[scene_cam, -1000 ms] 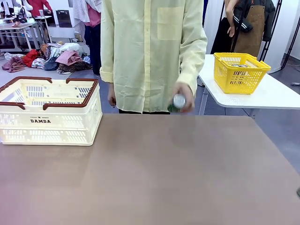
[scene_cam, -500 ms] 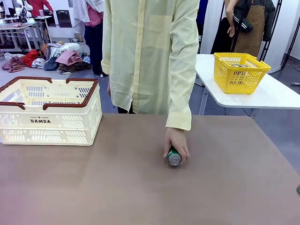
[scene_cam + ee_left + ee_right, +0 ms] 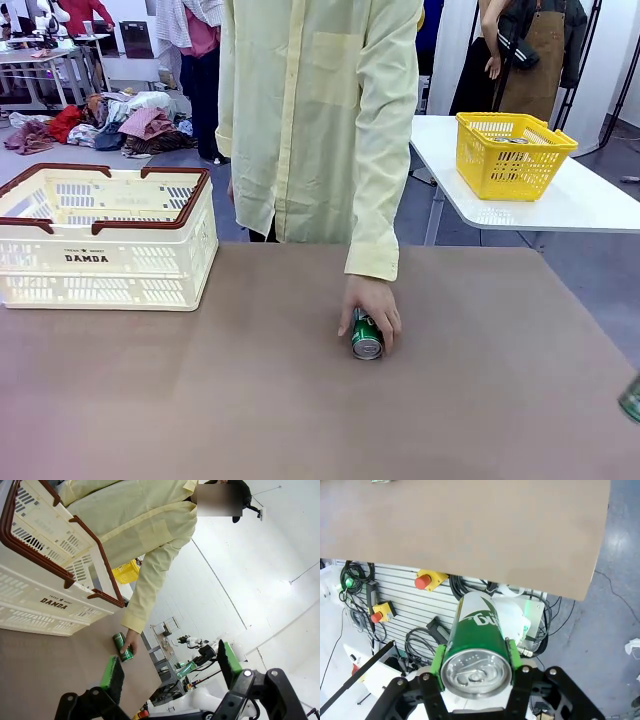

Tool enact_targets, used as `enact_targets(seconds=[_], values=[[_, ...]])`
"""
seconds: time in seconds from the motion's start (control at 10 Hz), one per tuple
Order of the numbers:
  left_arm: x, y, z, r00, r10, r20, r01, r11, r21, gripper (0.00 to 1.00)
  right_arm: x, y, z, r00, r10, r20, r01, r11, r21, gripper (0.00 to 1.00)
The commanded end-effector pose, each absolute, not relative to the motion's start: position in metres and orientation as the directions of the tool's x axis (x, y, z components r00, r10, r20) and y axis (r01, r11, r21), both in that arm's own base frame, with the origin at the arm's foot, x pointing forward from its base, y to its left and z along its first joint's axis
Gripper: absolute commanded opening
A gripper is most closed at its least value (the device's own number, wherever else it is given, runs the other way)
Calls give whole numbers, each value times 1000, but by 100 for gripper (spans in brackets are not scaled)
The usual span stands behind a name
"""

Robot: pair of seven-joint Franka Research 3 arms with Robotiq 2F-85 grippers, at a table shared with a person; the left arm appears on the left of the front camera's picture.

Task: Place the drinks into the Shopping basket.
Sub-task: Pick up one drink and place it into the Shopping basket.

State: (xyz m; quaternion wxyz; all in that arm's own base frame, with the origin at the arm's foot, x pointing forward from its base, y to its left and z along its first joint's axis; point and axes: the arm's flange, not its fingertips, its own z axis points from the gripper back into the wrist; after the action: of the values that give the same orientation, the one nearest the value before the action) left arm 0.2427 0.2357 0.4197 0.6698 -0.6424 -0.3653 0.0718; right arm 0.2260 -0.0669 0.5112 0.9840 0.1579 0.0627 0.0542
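Observation:
A green drink can (image 3: 367,337) lies on its side in the middle of the brown table, under a person's hand (image 3: 372,303). The left wrist view shows this same can (image 3: 122,646). The cream Shopping basket (image 3: 105,240) with brown handles stands at the table's left; in the left wrist view the basket (image 3: 45,580) is close by. My left gripper (image 3: 170,667) is open, with nothing between its green pads (image 3: 111,672). My right gripper (image 3: 476,661) is shut on a second green can (image 3: 477,635), off the table's edge. A sliver of that can (image 3: 632,398) shows at the front view's right edge.
A yellow basket (image 3: 512,152) sits on a white side table (image 3: 560,205) at the back right. The person in a pale yellow shirt (image 3: 310,120) stands at the far side. Below the right gripper are cables and red stop buttons (image 3: 422,581) beside the table's edge.
The person brought a green can from waist height down onto the table and now rests a hand on it. A sliver of the held can has come in at the right edge.

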Motion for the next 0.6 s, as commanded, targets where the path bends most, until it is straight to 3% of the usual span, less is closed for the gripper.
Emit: enact_targets(seconds=[0.0,0.5], values=[[242,236,423,719,575,391,379,147,-914,100,254,-50,521,989,103,-110,-67,955,289,0],[242,236,423,719,575,391,379,147,-914,100,254,-55,512,997,17,-77,3,966,257,0]])
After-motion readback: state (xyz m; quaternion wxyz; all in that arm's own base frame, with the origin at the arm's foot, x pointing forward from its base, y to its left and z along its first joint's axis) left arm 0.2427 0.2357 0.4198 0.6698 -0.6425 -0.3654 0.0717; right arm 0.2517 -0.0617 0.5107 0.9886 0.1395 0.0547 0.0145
